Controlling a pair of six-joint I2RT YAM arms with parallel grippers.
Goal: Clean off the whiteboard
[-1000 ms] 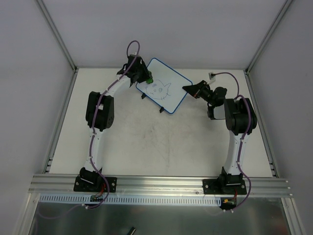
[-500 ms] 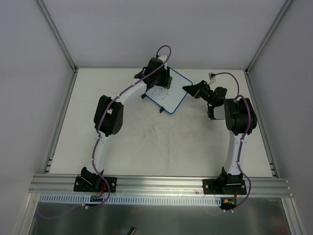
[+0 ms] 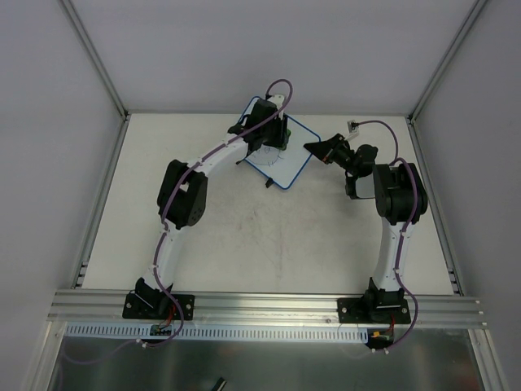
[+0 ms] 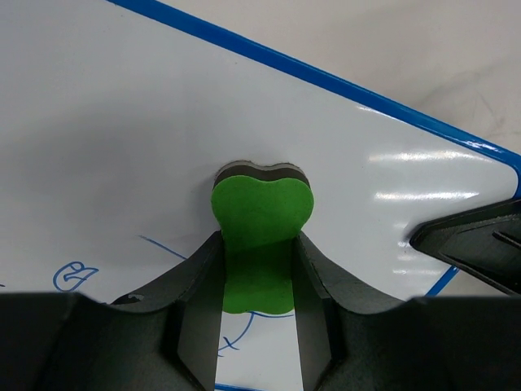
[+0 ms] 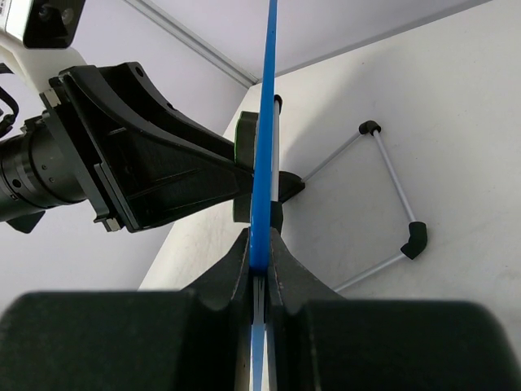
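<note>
At the far middle of the table [image 3: 244,244], the right gripper [image 5: 259,244] pinches the whiteboard [image 4: 146,122] by its rim while the left gripper [image 4: 257,240], clamped on the green eraser [image 4: 262,216], presses it mid-board; with blue strokes [image 4: 75,275] there to wipe, I'd call it partly done.

Bright even light, glare on whiteboard [image 4: 203,114] (foreground blurred)

From above, your left claw [image 3: 272,137] hides part of the eraser [image 4: 262,213] and part of the drawing [image 4: 75,275] on the whiteboard [image 3: 291,164]. The right wrist view gives you the board edge-on, its face out of sight.
</note>
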